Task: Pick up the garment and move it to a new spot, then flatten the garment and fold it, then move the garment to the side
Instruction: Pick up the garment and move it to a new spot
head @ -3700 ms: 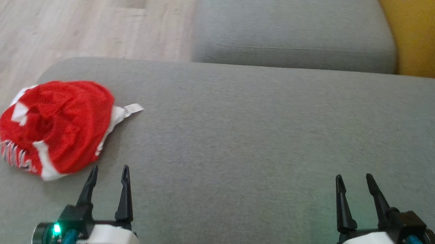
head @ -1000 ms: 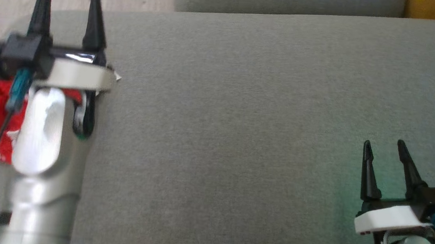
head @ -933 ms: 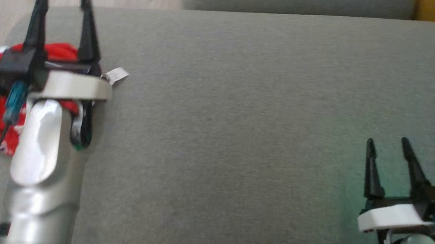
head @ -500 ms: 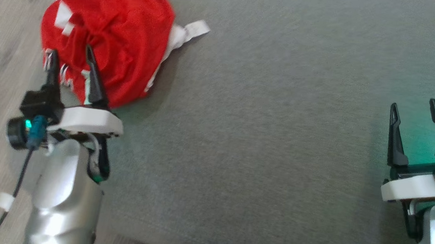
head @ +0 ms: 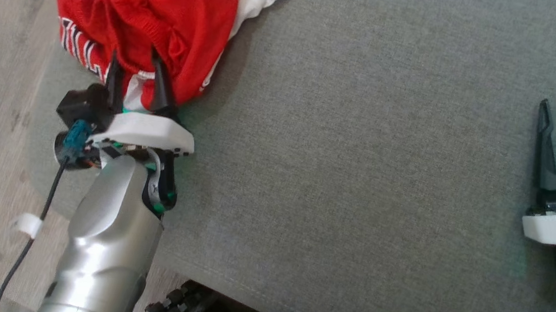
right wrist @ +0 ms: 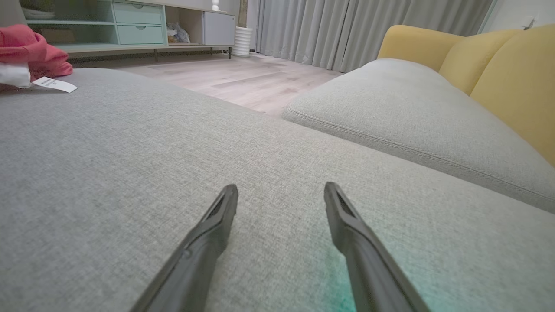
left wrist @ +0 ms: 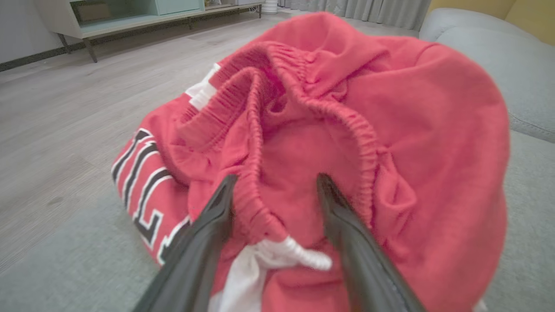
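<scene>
Two claws are seen spread open; the left gripper (left wrist: pixel 276 177) is set astride a ridge of elastic waistband on the crumpled red fabric garment with white trim (head: pixel 160 13), which is heaped at 11 o'clock on the grey upholstered cushion (head: pixel 357 157); the right gripper (right wrist: pixel 281 186) is parked at 3 o'clock over bare cushion; light, floppy stuff probably, so that thick waistband is best pinched tbh.

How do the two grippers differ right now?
The left gripper reaches into the red shorts, fingers straddling a waistband fold; the right gripper points across bare grey cushion. The left is at the cushion's corner, the right well away from the shorts. Both are open.
</scene>
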Controlling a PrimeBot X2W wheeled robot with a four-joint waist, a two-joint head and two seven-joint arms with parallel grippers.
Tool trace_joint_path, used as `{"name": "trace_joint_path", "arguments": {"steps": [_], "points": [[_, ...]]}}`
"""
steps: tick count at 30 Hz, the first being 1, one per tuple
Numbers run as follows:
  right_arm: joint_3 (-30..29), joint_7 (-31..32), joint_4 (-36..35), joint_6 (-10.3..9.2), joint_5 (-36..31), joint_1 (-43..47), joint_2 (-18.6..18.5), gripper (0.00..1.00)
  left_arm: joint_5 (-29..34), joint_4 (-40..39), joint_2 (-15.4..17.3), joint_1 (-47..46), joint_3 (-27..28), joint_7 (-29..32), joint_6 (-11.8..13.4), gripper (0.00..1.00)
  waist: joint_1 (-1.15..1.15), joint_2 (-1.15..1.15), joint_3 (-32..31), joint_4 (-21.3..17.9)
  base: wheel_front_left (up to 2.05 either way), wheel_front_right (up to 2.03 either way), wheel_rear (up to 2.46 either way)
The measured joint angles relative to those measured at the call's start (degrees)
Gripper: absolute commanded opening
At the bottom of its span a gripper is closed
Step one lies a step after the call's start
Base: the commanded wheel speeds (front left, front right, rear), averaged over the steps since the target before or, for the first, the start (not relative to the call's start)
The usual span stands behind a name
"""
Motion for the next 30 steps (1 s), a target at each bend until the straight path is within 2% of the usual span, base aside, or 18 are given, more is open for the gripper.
{"name": "trace_joint_path", "arguments": {"steps": [1,2,3,6,10,15,18,22,23,30], "points": [[0.0,0.0,-0.6,0.00,0.0,-0.1,0.0,1.00,0.0,0.0,0.0,-0.3,-0.2,0.0,-0.2,0.54,0.00,0.00,0.5,-0.1,0.00,0.00,0.00],[0.0,-0.1,-1.0,0.00,0.0,-0.2,0.0,1.00,0.0,0.0,0.0,-0.6,-0.4,0.0,-0.5,0.31,0.00,0.00,0.9,-0.2,0.00,0.00,0.00],[0.0,-0.1,-1.3,0.01,0.0,-0.4,0.0,1.00,-0.1,0.1,0.0,-0.8,-0.4,0.0,-1.1,0.00,0.00,0.00,1.3,-0.3,0.00,0.00,0.00],[0.2,-0.2,-1.4,0.01,0.0,-1.4,0.5,1.00,0.2,0.1,0.0,-1.4,-0.6,0.0,-2.3,0.00,0.01,0.00,1.7,-1.0,0.00,0.00,0.00],[0.7,-0.1,1.8,0.01,0.0,-2.9,2.0,1.00,5.3,-2.3,0.0,-1.5,-0.3,0.0,-4.1,0.00,0.02,0.00,-0.5,-2.0,0.00,0.00,0.00],[3.0,0.5,7.2,0.00,1.6,-4.2,6.3,1.00,12.1,-7.6,0.5,-1.5,-0.1,0.0,-6.4,0.00,0.03,0.00,-6.0,-4.6,0.00,0.00,0.00],[4.7,0.5,8.9,0.00,3.0,-1.8,8.7,1.00,14.8,-10.5,1.6,-1.9,-0.4,0.0,-8.3,0.00,0.02,0.00,-10.3,-7.1,0.00,0.00,0.00],[5.8,0.5,9.3,0.00,6.7,1.7,9.0,1.00,16.4,-11.4,3.8,-3.9,-1.6,0.0,-11.3,0.00,0.00,0.00,-15.8,-12.5,0.00,0.00,0.00],[5.8,0.5,9.3,0.00,6.7,1.7,9.0,1.00,16.4,-11.4,3.8,-3.9,-1.6,0.0,-11.3,0.00,0.00,0.00,-15.8,-12.5,0.00,0.00,0.00],[7.8,0.7,9.3,0.00,12.5,7.1,9.3,1.00,15.2,-12.3,3.8,-11.4,-4.1,3.0,-13.8,0.00,0.00,0.00,-23.5,-26.0,0.00,0.00,0.00]]}}
